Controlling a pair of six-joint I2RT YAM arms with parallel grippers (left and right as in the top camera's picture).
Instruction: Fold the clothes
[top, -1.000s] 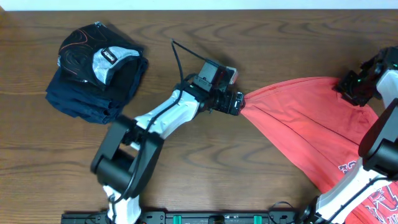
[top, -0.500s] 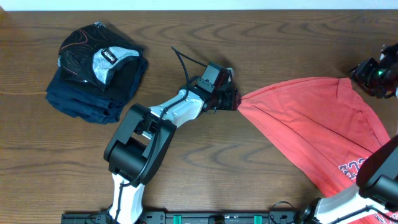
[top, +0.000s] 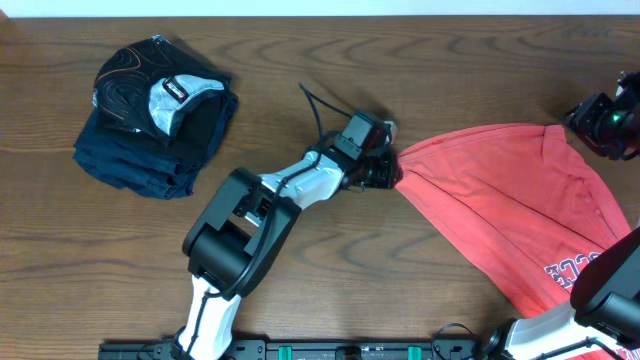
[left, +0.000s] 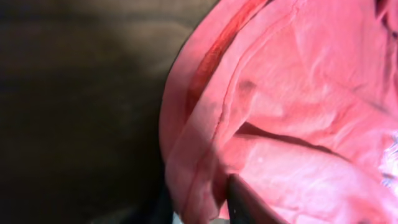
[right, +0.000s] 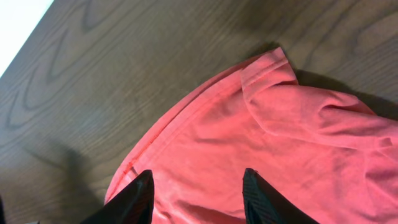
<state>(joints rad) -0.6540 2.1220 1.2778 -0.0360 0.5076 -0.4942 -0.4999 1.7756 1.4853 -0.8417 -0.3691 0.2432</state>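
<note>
The coral-red T-shirt (top: 500, 200) lies spread at the table's right, with part of its lettering (top: 565, 268) showing near the lower right. My left gripper (top: 388, 165) sits at the shirt's leftmost point and is shut on a bunched fold of its hem. In the left wrist view, red cloth (left: 298, 93) fills the right part of the frame and is pinched at the left gripper (left: 199, 202). My right gripper (top: 605, 125) hovers over the shirt's far right corner. The right wrist view shows the right gripper (right: 199, 196) open above the shirt (right: 280, 143), holding nothing.
A pile of folded dark navy and black garments (top: 155, 110) with a grey-white patterned piece on top lies at the far left. The wooden table (top: 300, 60) ends at a white strip along the back. A black cable (top: 318, 110) loops off the left wrist.
My left gripper went from open to shut on the shirt's left hem and shifted slightly right. The right gripper moved off the shirt toward the right edge.
</note>
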